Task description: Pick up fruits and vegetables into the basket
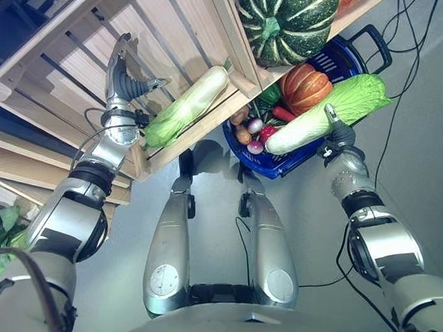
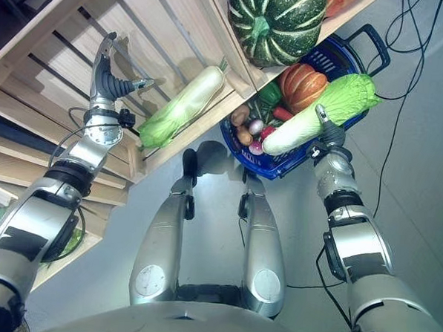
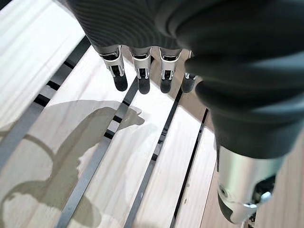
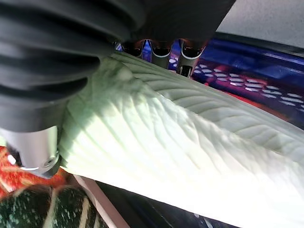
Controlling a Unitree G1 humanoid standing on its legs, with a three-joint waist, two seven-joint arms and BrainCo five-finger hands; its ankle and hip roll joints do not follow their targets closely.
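**A:** What sits closest to the lens?

**B:** The right hand, seen from its own wrist, pressed against a pale green napa cabbage. Ridged, veined leaves run the length of it, whitening toward the stalk end.

**A:** Does the hand have it?

**B:** The fingers reach over the far side of the cabbage and the thumb lies against its near side, so the hand is closed around it. From the head camera, that cabbage lies slantwise across the blue basket, leafy end up past the rim, white stalk end down toward the middle.

**A:** What else is in the basket?

**B:** An orange ribbed pumpkin just beside the cabbage, a red pepper, something green behind it, and small reddish-purple and brown roots near the front wall. The black handle stands up at the far side.

**A:** And the left hand?

**B:** The left hand hovers over the slatted wooden shelf, fingers straight, thumb held out, holding nothing. A second napa cabbage lies just beside it on the shelf, white stalk up, green leaves down.

**A:** Anything above?

**B:** A dark green striped squash rests on the next shelf section, over the basket.
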